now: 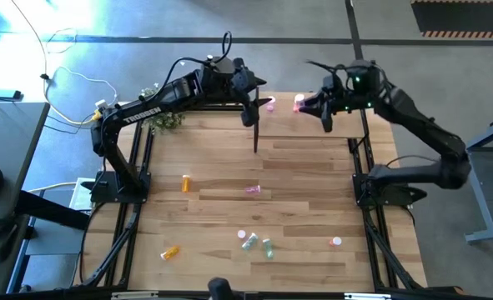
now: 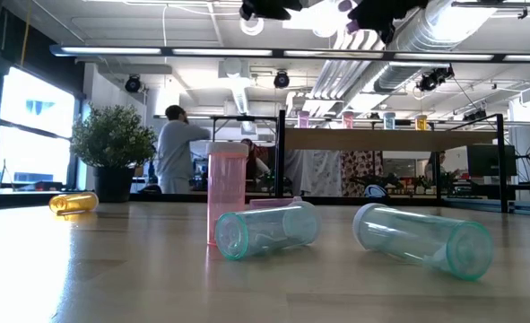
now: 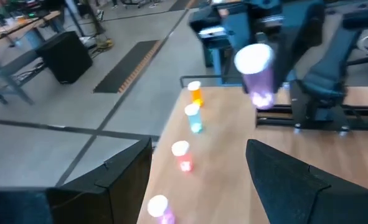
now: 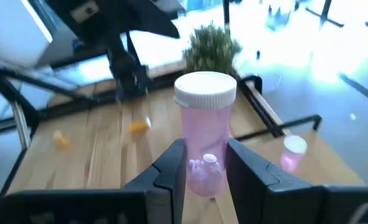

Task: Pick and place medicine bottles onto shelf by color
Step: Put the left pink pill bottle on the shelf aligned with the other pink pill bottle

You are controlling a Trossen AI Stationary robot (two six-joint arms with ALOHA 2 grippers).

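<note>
My right gripper (image 4: 203,177) is shut on a pink white-capped medicine bottle (image 4: 203,134), held up near the table's far edge (image 1: 299,102). The left wrist view shows this bottle (image 3: 256,74) above the light-wood shelf (image 3: 233,149). On the shelf stand an orange bottle (image 3: 195,93), a blue-green one (image 3: 193,117), a red-pink one (image 3: 182,155) and a pink one (image 3: 159,208), in a row on their bases. My left gripper (image 3: 202,199) hovers open just left of the held bottle (image 1: 253,100), holding nothing. Several bottles lie on the table, among them two pale green ones (image 2: 265,231) (image 2: 423,237). My right gripper pinches the lower half of the pink bottle's body (image 4: 203,171) between its two fingers (image 4: 174,168), one on either side. The fingers come nearly level from the table's right, slanting a little down. The bottle stands upright in the hold, cap up, lifted clear.
A potted plant (image 1: 164,117) stands at the far left corner. Loose on the table are two orange bottles (image 1: 186,182) (image 1: 171,251), a pink one (image 1: 252,190) and a pink one at the near right (image 1: 336,242). A person stands in the room behind (image 2: 173,148).
</note>
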